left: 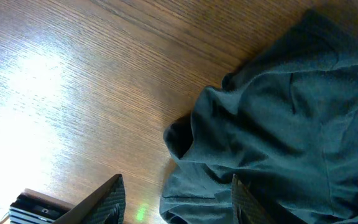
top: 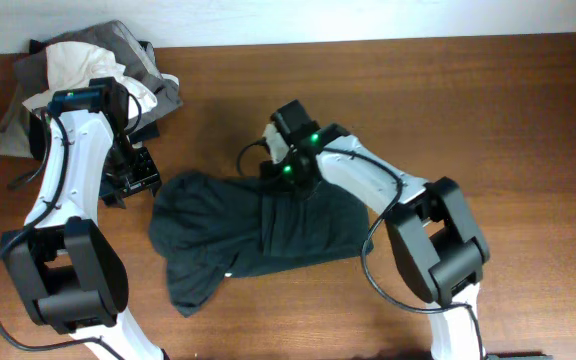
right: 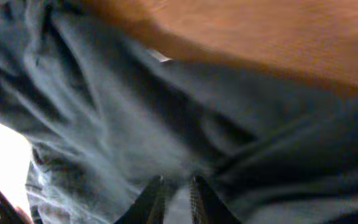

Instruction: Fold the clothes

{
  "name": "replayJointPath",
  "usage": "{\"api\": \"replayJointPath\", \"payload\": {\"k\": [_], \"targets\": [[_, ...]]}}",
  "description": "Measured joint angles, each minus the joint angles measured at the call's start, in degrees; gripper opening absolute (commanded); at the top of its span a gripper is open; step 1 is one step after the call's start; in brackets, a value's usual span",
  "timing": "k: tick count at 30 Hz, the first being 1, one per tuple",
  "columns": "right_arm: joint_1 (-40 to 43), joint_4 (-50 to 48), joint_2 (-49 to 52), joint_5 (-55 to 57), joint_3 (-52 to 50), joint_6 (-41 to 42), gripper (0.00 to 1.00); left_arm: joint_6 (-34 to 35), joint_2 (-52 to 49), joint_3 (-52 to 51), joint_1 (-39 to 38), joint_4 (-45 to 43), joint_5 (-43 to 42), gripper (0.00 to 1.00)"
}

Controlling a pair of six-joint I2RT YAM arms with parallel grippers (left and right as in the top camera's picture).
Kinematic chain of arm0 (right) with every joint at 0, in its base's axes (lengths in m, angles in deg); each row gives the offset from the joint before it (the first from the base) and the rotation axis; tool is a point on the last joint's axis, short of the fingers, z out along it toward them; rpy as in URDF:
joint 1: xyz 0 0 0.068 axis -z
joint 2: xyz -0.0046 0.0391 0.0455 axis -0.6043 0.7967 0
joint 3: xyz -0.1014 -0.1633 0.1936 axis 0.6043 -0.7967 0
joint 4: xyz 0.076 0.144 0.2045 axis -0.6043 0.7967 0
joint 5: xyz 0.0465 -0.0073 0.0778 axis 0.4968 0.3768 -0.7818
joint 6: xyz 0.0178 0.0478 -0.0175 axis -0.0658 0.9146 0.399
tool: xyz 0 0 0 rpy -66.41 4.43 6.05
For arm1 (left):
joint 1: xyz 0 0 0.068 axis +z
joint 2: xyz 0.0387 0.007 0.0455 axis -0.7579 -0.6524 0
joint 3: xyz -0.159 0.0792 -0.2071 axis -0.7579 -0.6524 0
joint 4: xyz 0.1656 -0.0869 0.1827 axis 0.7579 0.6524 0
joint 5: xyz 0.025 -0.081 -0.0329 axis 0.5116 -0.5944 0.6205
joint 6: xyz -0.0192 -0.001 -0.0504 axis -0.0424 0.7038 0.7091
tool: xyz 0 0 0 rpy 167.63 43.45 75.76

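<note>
A dark teal garment (top: 248,230) lies crumpled in the middle of the table. My left gripper (top: 128,178) is open and empty just left of the garment's left edge; in the left wrist view its fingers (left: 176,202) straddle bare wood and the garment's edge (left: 278,124). My right gripper (top: 290,180) is at the garment's upper middle edge. In the right wrist view its fingers (right: 176,186) are nearly together, empty and just above the teal garment (right: 104,112).
A pile of other clothes (top: 88,75), grey, cream and dark, sits at the back left corner, behind my left arm. Bare wooden table (top: 488,110) extends to the right and front.
</note>
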Motion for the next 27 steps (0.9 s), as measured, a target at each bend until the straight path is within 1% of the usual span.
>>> {"api": "replayJointPath", "payload": {"k": [2, 3, 4, 5, 6, 7, 10, 11, 13, 16, 18, 19, 21, 22, 24, 27], "targets": [[-0.9, 2.43, 0.28, -0.04, 1.31, 0.04, 0.14, 0.0, 0.0, 0.0, 0.0, 0.02, 0.0, 0.64], [-0.76, 6.34, 0.33, 0.5, 3.58, -0.79, 0.16, 0.09, 0.0, 0.0, 0.0, 0.02, -0.02, 0.71], [-0.39, 9.99, 0.33, 1.64, 6.36, -1.09, 0.29, -0.04, 0.0, 0.0, -0.02, 0.02, 0.02, 0.8], [0.74, 15.89, 0.04, 4.72, 11.54, -1.62, 0.79, 0.17, 0.0, 0.0, 0.0, 0.0, -0.17, 0.96], [1.97, 19.91, -0.39, 7.82, 16.02, -2.21, 0.96, -0.2, 0.0, -0.02, 0.0, -0.17, -0.22, 0.99], [4.13, 27.47, -1.05, 12.31, 22.6, -3.02, 0.99, 0.0, 0.0, -0.15, 0.0, -0.96, -0.2, 0.99], [11.85, 40.87, -3.67, 18.64, 35.08, -5.73, 0.99, -0.98, 0.04, -3.48, 0.31, -6.56, -1.64, 0.99], [14.38, 42.49, -4.44, 19.56, 36.26, -6.54, 0.99, -2.32, 0.04, -4.66, 0.74, -7.74, -3.32, 0.99], [20.35, 45.2, -4.79, 20.7, 36.72, -7.87, 0.99, -6.69, 0.04, -7.69, 3.69, -10.45, -9.62, 0.99], [28.79, 45.79, -4.61, 20.83, 36.7, -8.46, 0.99, -14.08, 0.04, -8.55, 10.71, -10.12, -16.92, 0.99], [32.57, 45.79, -4.61, 19.93, 36.7, -9.33, 0.99, -20.15, 0.07, -10.1, 12.76, -9.84, -22.08, 0.99], [34.6, 45.83, -4.61, 19.5, 36.7, -9.6, 0.99, -23.02, 0.07, -12.5, 13.05, -10.1, -24.11, 0.99], [36.89, 45.9, -4.61, 18.49, 36.7, -10.47, 0.99, -24.94, 0.07, -16.39, 12.98, -12.0, -26.14, 0.99], [37.53, 45.99, -4.61, 18.16, 36.7, -10.84, 0.99, -25.35, 0.09, -19.34, 12.94, -14.12, -26.99, 0.99], [37.9, 45.97, -4.61, 17.53, 36.7, -11.26, 0.99, -25.62, 0.07, -23.89, 12.94, -15.26, -27.8, 0.99], [37.9, 45.88, -4.61, 17.29, 36.7, -11.41, 0.99, -25.7, 0.07, -26.95, 12.94, -17.0, -28.15, 0.99]]}}
